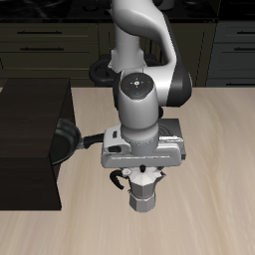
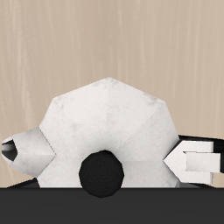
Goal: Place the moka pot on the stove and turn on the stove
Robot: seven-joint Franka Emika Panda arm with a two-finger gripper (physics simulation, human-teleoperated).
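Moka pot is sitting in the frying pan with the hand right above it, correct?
No. The exterior view shows the moka pot standing on the wooden table, apart from the frying pan; the hand is right above it.

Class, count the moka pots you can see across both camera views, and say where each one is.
1. The moka pot stands on the table directly below the hand, beside the frying pan. The arm might hide others farther back.
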